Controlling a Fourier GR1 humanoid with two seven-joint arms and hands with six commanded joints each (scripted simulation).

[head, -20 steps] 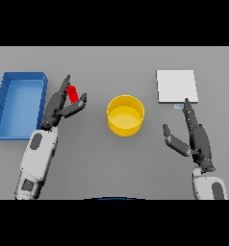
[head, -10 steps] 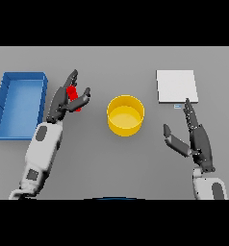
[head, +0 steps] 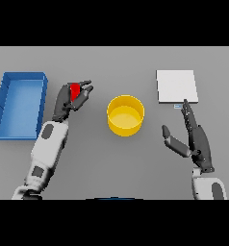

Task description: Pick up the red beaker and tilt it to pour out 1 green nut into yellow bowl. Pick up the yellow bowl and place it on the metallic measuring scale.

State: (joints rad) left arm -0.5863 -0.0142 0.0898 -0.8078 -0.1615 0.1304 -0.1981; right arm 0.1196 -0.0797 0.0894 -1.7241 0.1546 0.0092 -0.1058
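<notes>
The red beaker (head: 75, 91) is held off the table, left of the yellow bowl (head: 125, 115), with my left hand (head: 68, 100) shut on it; only a small red part shows between the dark fingers. The bowl stands at the table's middle and looks empty inside. No green nut shows in the head view. The metallic measuring scale (head: 177, 86) is a pale square plate at the back right. My right hand (head: 195, 139) is open just in front of the scale, fingers straight and pointing away, thumb out to the left.
A blue rectangular tray (head: 6, 106) lies along the left side of the table, close to my left forearm.
My left hand closed round the red beaker and carried it up and to the right, nearer the bowl. The right hand barely moved.
</notes>
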